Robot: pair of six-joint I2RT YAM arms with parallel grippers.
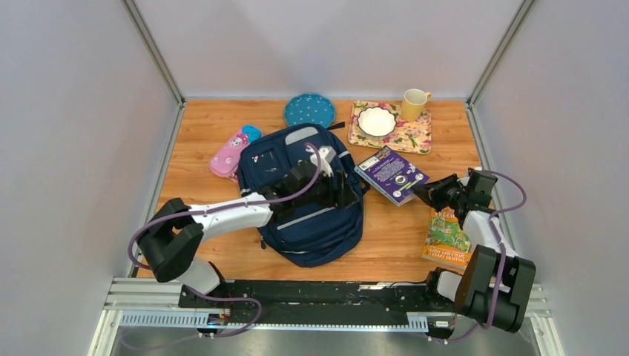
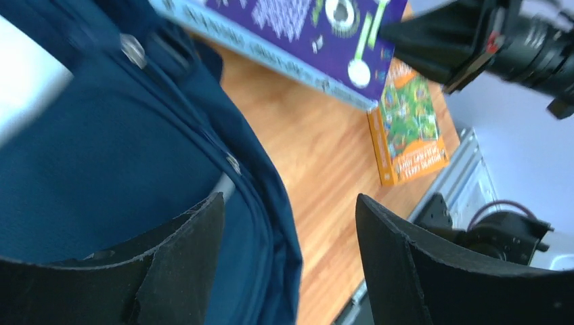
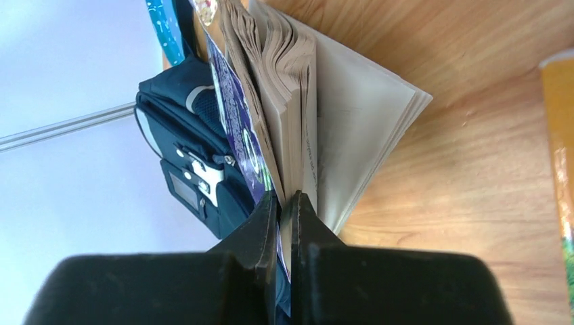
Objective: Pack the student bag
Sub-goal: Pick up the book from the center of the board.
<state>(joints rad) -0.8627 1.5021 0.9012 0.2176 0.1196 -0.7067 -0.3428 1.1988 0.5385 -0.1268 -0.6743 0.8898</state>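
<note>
The navy student bag [image 1: 320, 224] lies flat in the middle of the table, with grey top panel toward the back. My left gripper [image 1: 338, 185] hovers over its right side. Its jaws [image 2: 290, 203] stand open, straddling the bag's edge [image 2: 122, 156] with nothing pinched. A purple book [image 1: 391, 174] lies just right of the bag. My right gripper [image 1: 424, 191] is shut on the near edge of it, clamping the purple cover [image 3: 237, 115] and a few pages. The other pages fan open. The bag [image 3: 183, 128] shows behind the book.
An orange and green book [image 1: 447, 237] lies by the right arm. A pink pencil case [image 1: 230, 154] sits left of the bag. At the back are a teal plate [image 1: 309, 110], a floral tray [image 1: 415, 137] with a white bowl [image 1: 377, 121], and a yellow mug [image 1: 414, 104].
</note>
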